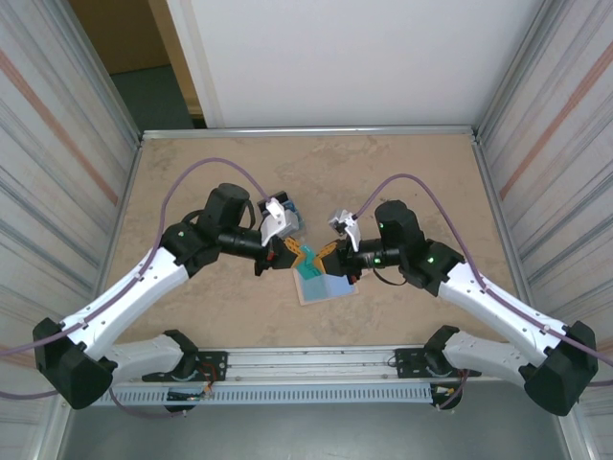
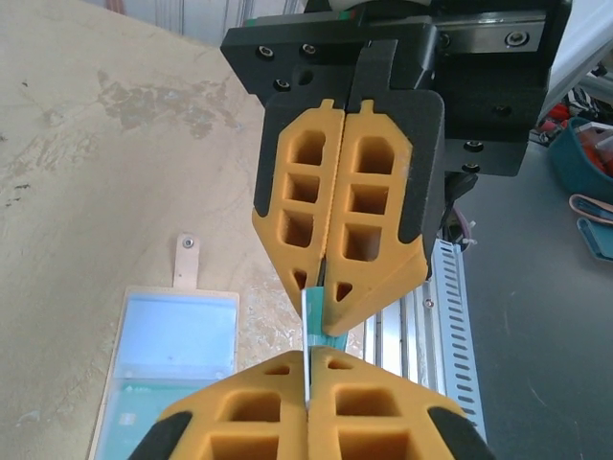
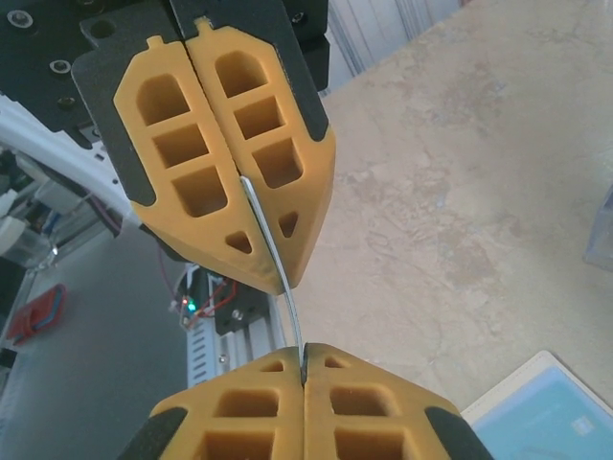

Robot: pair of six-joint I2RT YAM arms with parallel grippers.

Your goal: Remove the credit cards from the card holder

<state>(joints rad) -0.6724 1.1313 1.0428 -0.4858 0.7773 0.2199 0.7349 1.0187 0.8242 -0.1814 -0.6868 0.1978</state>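
The jaws of the left gripper (image 2: 306, 372) are closed tight on one edge of a single teal credit card (image 1: 309, 264). Those of the right gripper (image 3: 304, 372) are pinched onto its opposite edge, so the card is held slightly bowed between the two. One card holder (image 1: 330, 288) is laid open on the worktop (image 1: 211, 163) just beneath. How many cards are left inside cannot be told.

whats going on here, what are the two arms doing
The left gripper and the right gripper are both shut on one teal credit card, held up between them above the table and bowed slightly. The beige card holder lies open on the table close by, pale blue inside facing up.
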